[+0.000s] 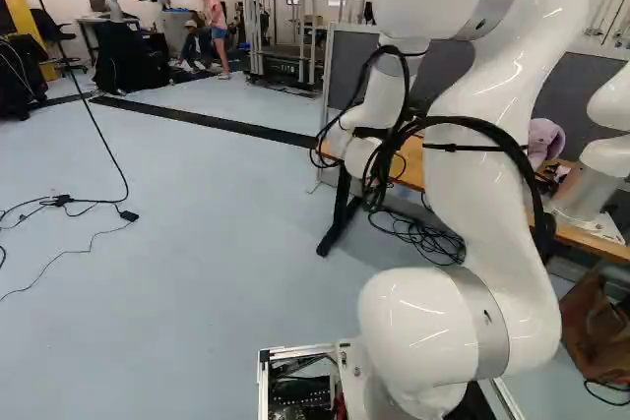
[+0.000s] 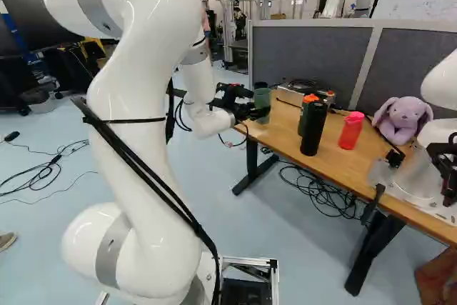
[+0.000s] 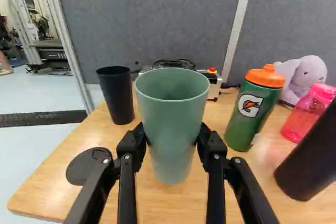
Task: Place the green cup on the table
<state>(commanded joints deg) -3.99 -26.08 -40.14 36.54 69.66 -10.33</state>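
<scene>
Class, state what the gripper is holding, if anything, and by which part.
The gripper holds the green cup by its sides, roughly midway between rim and base.

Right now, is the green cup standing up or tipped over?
Upright: the green cup has its open rim above its narrower base.

Cut off in wrist view: black bottle [image 3: 308,163], pink bottle [image 3: 307,113]. Cut off in both base views: another robot [image 2: 441,85]. Hidden in left base view: green cup [image 3: 172,124].
</scene>
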